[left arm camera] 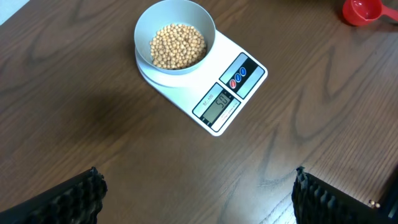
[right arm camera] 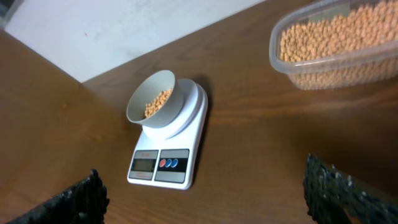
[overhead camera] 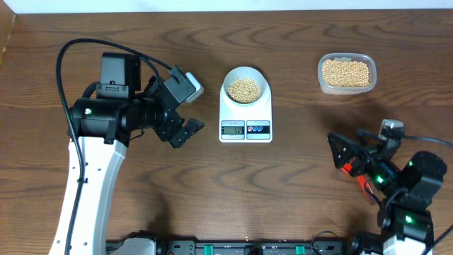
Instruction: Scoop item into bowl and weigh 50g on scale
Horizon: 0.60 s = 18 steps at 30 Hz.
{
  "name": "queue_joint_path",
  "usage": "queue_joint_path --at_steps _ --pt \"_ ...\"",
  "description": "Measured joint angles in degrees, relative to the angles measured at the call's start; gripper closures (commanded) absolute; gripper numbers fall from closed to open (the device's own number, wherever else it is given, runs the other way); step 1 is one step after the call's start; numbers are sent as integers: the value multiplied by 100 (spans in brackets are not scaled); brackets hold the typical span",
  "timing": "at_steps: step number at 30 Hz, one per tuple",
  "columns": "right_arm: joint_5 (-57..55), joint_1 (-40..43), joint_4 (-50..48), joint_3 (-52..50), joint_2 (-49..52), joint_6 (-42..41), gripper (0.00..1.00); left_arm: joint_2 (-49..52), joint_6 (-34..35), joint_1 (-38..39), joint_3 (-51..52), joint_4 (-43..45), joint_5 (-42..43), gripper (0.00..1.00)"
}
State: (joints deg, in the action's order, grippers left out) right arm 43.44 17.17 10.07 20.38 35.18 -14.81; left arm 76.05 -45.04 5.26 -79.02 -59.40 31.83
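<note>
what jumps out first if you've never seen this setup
A small round pale bowl of tan-yellow beans sits on a flat white rectangular kitchen scale in the middle of the dark wooden table. To the right, a clear rounded-rectangular plastic tub holds many more of the same beans.

Wide-open, empty left tool (overhead camera: 191,110) and right tool (overhead camera: 361,144), well apart.

Clear plastic tub (overhead camera: 346,73) and a red scoop (left arm camera: 364,10) — both on the wooden table (overhead camera: 212,198).
</note>
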Motion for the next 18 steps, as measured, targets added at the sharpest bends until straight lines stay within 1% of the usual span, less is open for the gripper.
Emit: queue_joint_path --at_steps 3,6,10,14,18 --pt "-81 -7 149 -46 -511 125 1 0 0 0 0 0 0 2" --pt "-114 -7 17 -238 -1010 234 1 0 0 0 0 0 0 2" --pt "-140 -7 -501 -774 -1547 323 1 0 0 0 0 2 0 2" --pt "-155 -11 -1191 -1266 -1792 369 1 0 0 0 0 0 0 2" --pt "-210 -114 -1641 -1622 -2085 380 1 0 0 0 0 0 0 2"
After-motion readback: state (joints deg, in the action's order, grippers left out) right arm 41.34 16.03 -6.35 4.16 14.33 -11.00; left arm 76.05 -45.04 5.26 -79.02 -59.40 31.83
